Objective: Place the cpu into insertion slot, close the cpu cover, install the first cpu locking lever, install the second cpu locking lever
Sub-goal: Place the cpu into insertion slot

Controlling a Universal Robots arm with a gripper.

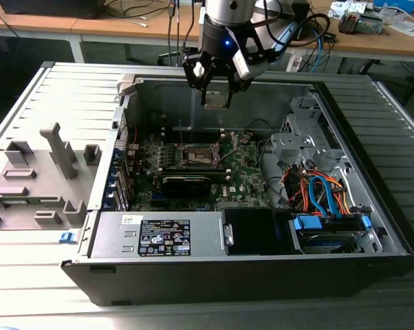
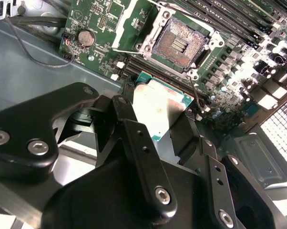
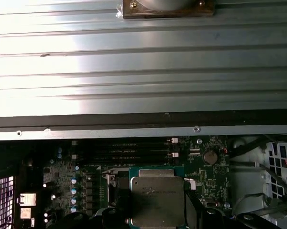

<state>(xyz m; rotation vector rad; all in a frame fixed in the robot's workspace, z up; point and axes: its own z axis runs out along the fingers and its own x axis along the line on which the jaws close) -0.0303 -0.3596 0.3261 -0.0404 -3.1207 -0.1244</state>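
My gripper (image 1: pixel 216 88) hangs over the far side of the open computer case and is shut on the cpu (image 1: pixel 216 99), a small square chip with a silver-grey top. In both wrist views the cpu (image 2: pixel 158 109) (image 3: pixel 157 201) sits between the black fingers (image 2: pixel 134 138). The insertion slot (image 2: pixel 178 44) (image 1: pixel 201 157) lies uncovered on the green board, its brownish pin field showing, well below the cpu and apart from it. The cpu cover (image 2: pixel 130 26) stands raised beside the slot. Thin locking levers (image 1: pixel 181 137) stick up near the socket.
A power supply box (image 1: pixel 162 237) with a black label lies along the case's near edge. Blue and orange cables and a drive cage (image 1: pixel 324 196) fill the exterior view's right. Memory slots (image 2: pixel 239 28) flank the socket. A grey fixture tray (image 1: pixel 42 172) sits outside the case.
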